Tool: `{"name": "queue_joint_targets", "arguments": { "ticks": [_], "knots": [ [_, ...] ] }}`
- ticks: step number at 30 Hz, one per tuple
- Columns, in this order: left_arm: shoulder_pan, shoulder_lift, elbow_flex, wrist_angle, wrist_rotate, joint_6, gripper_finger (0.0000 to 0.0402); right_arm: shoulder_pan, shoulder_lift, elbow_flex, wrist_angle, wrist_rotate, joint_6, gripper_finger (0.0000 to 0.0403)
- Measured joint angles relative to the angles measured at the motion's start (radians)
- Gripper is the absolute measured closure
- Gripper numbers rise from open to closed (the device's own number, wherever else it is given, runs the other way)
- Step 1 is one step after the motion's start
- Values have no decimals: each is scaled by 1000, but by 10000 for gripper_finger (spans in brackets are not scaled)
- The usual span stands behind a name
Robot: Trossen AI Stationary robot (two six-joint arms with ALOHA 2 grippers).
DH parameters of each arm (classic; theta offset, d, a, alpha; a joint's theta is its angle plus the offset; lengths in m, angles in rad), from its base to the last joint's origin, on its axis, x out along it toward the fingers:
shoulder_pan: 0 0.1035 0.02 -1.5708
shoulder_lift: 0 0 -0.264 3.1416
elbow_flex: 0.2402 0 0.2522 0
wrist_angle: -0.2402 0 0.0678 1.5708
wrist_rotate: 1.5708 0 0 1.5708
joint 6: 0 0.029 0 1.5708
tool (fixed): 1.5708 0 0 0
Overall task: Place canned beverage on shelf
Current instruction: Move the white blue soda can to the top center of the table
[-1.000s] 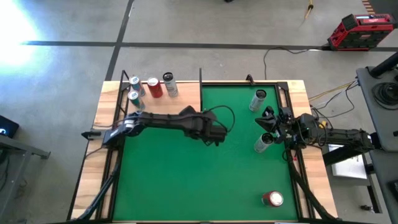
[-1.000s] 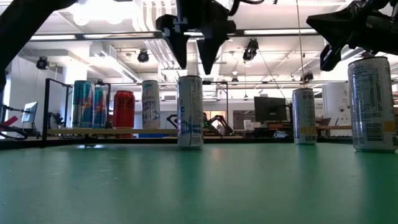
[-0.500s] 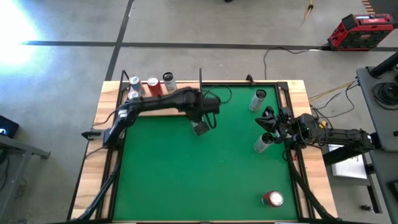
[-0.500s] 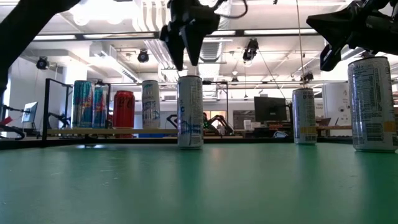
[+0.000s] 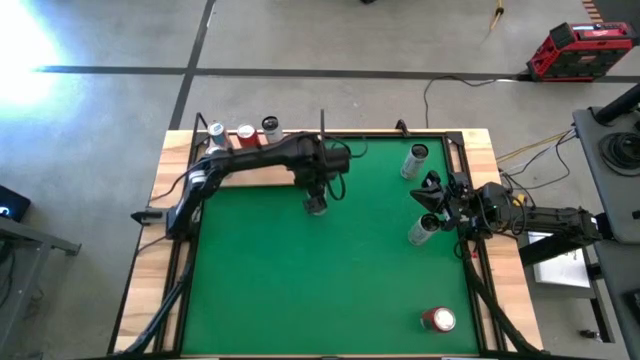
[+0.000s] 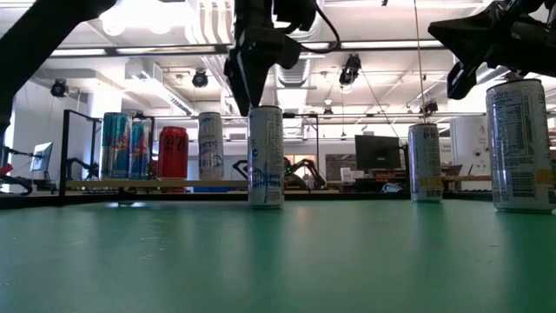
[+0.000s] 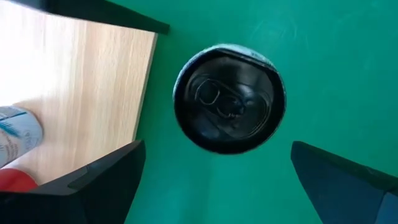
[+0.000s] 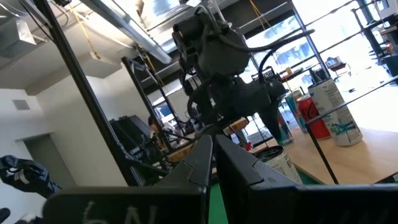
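Left pincer [image 6: 252,87] spread wide above upright can [image 6: 266,156].

A large open workshop or robotics lab. The floor [image 5: 330,40] is bare grey concrete with dark lines across it, and a red tool case [image 5: 582,50] sits on it at the far right. Overhead run exposed pipes and ducts [image 6: 213,26] with hanging lamps [image 6: 351,68]. Far across the room stands a computer monitor [image 6: 375,151].

You've got a glossy metal can [image 7: 229,98] with a dark shiny top, sitting on matt green mat [image 7: 323,74], next to the pale smooth wood shelf [image 7: 81,93]
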Motion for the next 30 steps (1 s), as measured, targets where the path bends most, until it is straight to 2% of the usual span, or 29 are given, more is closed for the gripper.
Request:
{"name": "queue_joint_targets", "arguments": {
  "ticks": [15,20,25,30],
  "knots": [
    [0,0,-47,131,-10,30,17,0,0,0,0,0,0,390],
    [0,1,-100,162,-9,27,24,0,0,0,0,0,0,390],
    [0,1,-163,204,3,20,72,0,0,0,0,0,0,390],
    [0,1,-189,245,23,18,161,0,0,0,0,0,0,390]
  ]
}}
